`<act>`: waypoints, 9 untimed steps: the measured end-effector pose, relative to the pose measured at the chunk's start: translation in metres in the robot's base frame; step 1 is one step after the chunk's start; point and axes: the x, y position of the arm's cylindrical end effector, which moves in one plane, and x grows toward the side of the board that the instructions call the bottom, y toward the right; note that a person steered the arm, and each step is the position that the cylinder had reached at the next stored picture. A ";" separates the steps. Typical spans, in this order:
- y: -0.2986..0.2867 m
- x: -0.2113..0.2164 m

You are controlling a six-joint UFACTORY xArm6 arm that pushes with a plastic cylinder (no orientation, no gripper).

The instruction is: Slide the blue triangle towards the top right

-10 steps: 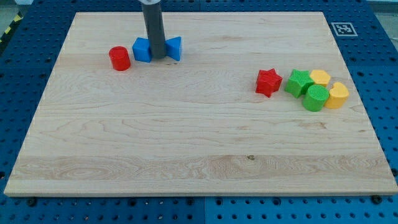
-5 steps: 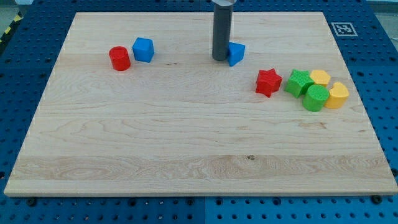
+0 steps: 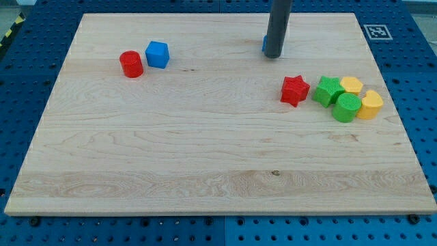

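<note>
While the push is being made, the blue triangle (image 3: 263,44) is being hidden behind the tip (image 3: 273,56), upper middle of the surface (image 3: 205,150); no gripper is fitted. Further up-right sliding is being called for.

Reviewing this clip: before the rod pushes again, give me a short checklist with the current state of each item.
1. Blue triangle located: cannot tell fully; only a blue sliver shows at the rod's left edge.
2. My tip beside the triangle: ok.
3. Tip on the triangle's lower-left side for an up-right push: cannot tell; the rod hides it.
4. Board toward the view's top right free of blocks: ok.
5. Red star apart from the tip: ok.
6. Blue cube and red cylinder out of the way: ok.
</note>
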 end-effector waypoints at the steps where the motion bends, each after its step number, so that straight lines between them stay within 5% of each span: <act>1: 0.000 -0.028; 3: -0.045 -0.047; 6: 0.041 -0.066; 9: 0.068 -0.039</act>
